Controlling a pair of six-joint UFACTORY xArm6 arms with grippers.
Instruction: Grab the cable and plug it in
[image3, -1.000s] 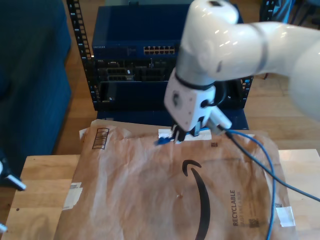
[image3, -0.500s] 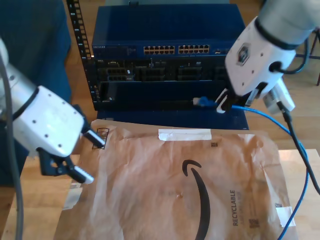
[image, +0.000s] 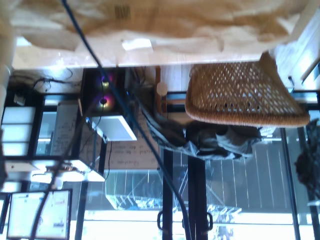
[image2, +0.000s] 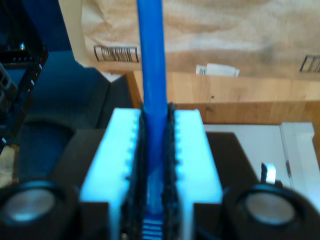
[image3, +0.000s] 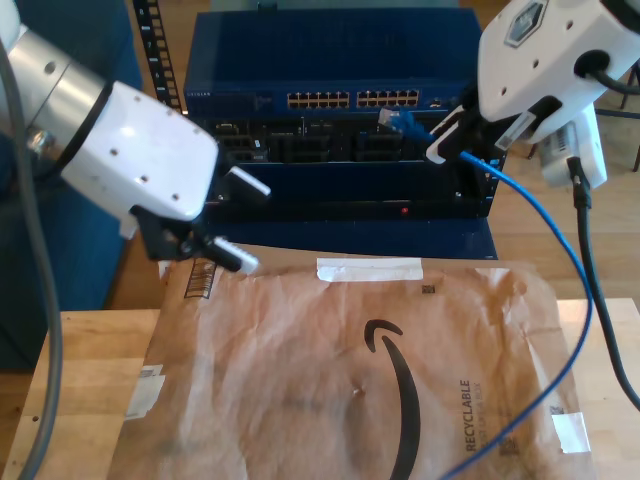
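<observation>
Two arms show in the exterior view, one at each side. My second gripper (image3: 450, 140) hangs at that view's right in front of the blue rack (image3: 330, 120), clenched on the one blue cable (image3: 540, 270). In the second wrist view the cable (image2: 151, 75) runs straight between the two pale fingers (image2: 112, 165), pinched tight with no gap on either side. One plug (image3: 398, 120) sticks out past the fingertips, just below the row of ports (image3: 355, 99) and close to it; whether it touches the rack I cannot tell. From the grip the cable drops in a long loop past the right edge of the brown paper mailer (image3: 350, 380) and runs off the bottom of the picture, so its other end is cut off.

My first gripper (image3: 225, 225) sits at the exterior view's left above the mailer's near corner — its two fingers stand apart with nothing between them. The first wrist view looks away across the room: one wicker chair (image: 240, 92), the mailer's edge (image: 150, 25), and a dark cable (image: 125, 105) crossing the frame, blurred.

One thick black cable (image3: 590, 260) hangs beside the blue one at the exterior view's right. Several pieces of white tape (image3: 368, 268) lie on the mailer, which covers most of the wooden table (image3: 85, 370). The ports are too small to count — two groups of them.
</observation>
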